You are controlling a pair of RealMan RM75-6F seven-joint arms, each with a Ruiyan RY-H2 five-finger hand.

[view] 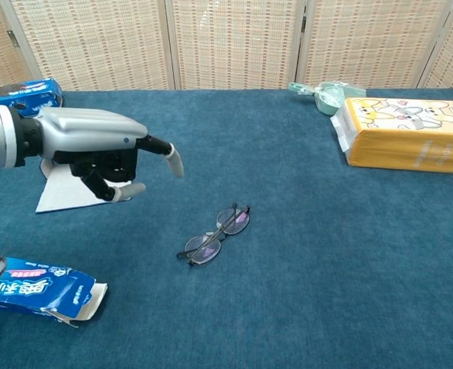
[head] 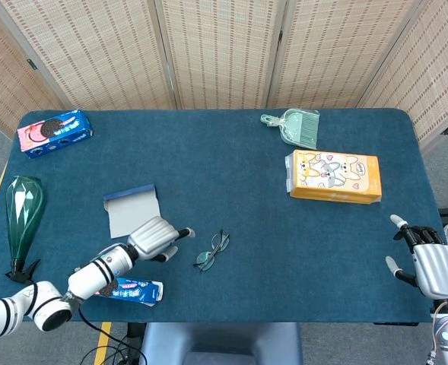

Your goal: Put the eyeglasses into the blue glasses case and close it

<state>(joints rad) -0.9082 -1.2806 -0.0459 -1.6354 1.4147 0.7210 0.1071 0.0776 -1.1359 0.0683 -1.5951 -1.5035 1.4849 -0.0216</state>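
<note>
Blue cloth covers the table [head: 231, 152], which fills the head view in front of woven folding screens. At the far left edge a dark green glass bottle [head: 23, 207] lies on its side, and above it, in the upper left corner of the cloth, sits a blue cookie box [head: 55, 133]. Left of centre the blue glasses case [head: 132, 210] lies open, its pale grey lining facing up. The left hand [head: 154, 238] hovers just below and to the right of the case; the chest view shows it empty, one finger stretched toward the right and the others curled under the palm. Under the left forearm, near the bottom edge, a blue snack packet [head: 136, 291] lies flat with its end torn open. Just right of the left hand, near the middle of the lower half of the frame, the eyeglasses [head: 211, 252] lie folded on the cloth, apart from the fingers and outside the case. Right of centre along the top edge lies a mint green dustpan [head: 293, 126], and below it an orange tissue pack [head: 333, 176] printed with cartoon animals. At the lower right corner the right hand [head: 427, 262] hovers at the table's edge, fingers spread and holding nothing.
</note>
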